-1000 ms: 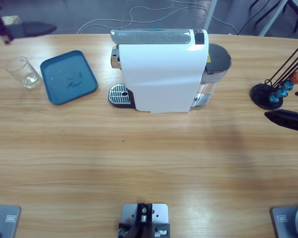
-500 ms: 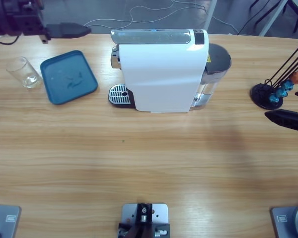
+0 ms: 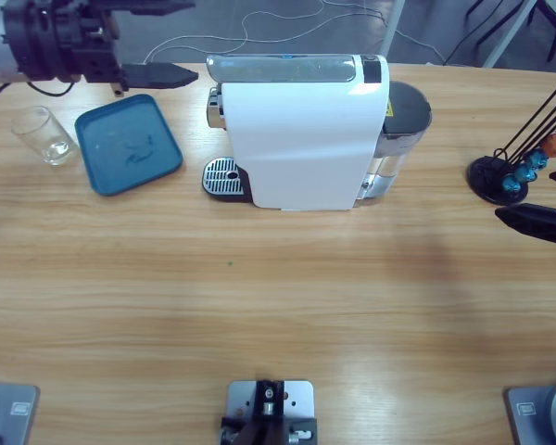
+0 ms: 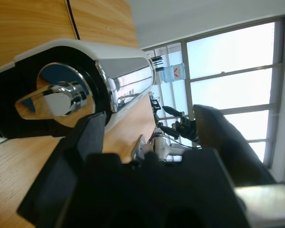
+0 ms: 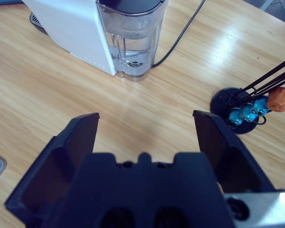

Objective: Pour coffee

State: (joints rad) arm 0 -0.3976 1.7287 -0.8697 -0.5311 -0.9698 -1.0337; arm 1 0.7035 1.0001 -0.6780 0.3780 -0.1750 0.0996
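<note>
My left end effector (image 3: pixel 167 42) hangs released, nothing between its jaws, just off the spout end of the white coffee machine (image 3: pixel 301 130) and above the far corner of the blue tray (image 3: pixel 128 145). In my left wrist view the machine's chrome spout (image 4: pixel 61 97) sits close ahead, seen sideways. My right end effector (image 5: pixel 145 126) is also released and empty, waiting on the machine's water-tank (image 5: pixel 133 40) side, near the capsule stand (image 3: pixel 519 167).

I see no coffee anywhere yet: the clear glass (image 3: pixel 44 135) stands beyond the tray from the machine, and it looks empty. The drip grate (image 3: pixel 222 176) under the spout is bare.

So I judge the step is opening the machine's lid. To do it well, I should move on to the machine's top, get hold of the lid's front end and lift it.
</note>
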